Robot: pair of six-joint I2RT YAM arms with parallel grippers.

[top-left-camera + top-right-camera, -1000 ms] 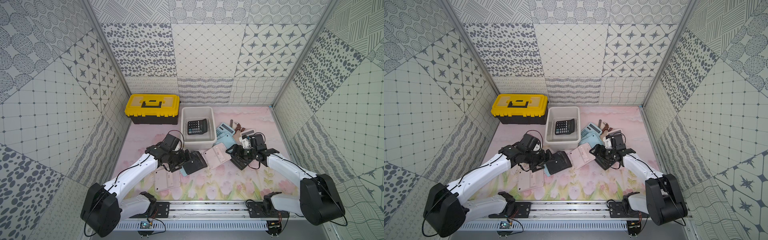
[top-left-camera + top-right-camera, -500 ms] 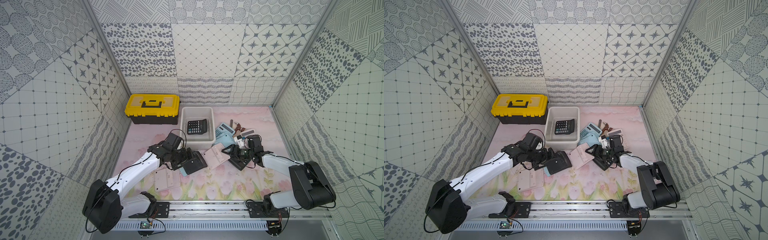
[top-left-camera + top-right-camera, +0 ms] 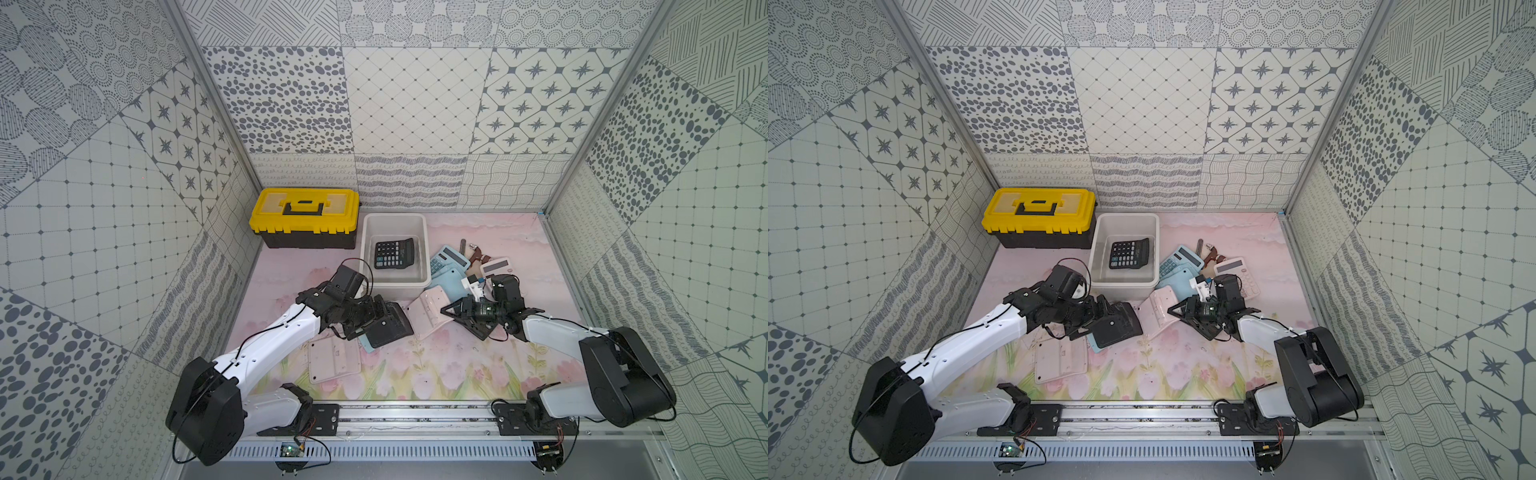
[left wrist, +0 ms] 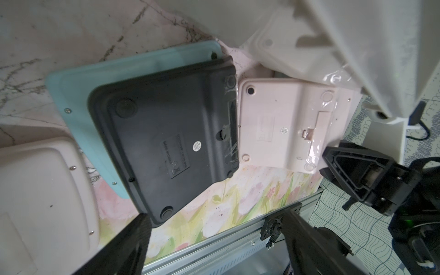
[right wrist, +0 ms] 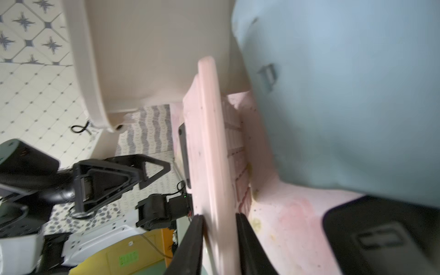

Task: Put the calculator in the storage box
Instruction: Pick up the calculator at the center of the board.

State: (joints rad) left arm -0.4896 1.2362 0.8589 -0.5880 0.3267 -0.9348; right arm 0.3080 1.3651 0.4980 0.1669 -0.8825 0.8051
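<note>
The off-white storage box [image 3: 395,289] [image 3: 1123,289] stands at the back centre with a black calculator [image 3: 394,253] lying in it. In front of it a pink calculator [image 3: 428,311] [image 5: 209,142] is tilted up, back side showing. My right gripper [image 3: 451,311] [image 5: 219,217] is shut on its edge, one finger on each face. My left gripper [image 3: 376,318] [image 4: 214,216] stands open over a face-down black calculator [image 3: 392,328] [image 4: 166,133], which lies on a teal one [image 4: 78,90]. Nothing is between its fingers.
A yellow-lidded toolbox [image 3: 305,216] sits left of the box. Blue calculators [image 3: 446,259], a pink one [image 3: 496,266] and a brown tool [image 3: 476,251] lie to the box's right. A pale face-down calculator [image 3: 334,359] lies near the front rail [image 3: 415,411].
My right gripper has shut on the pink calculator's edge, and the right arm has moved mostly sideways. The left arm has hardly moved and stays open.
</note>
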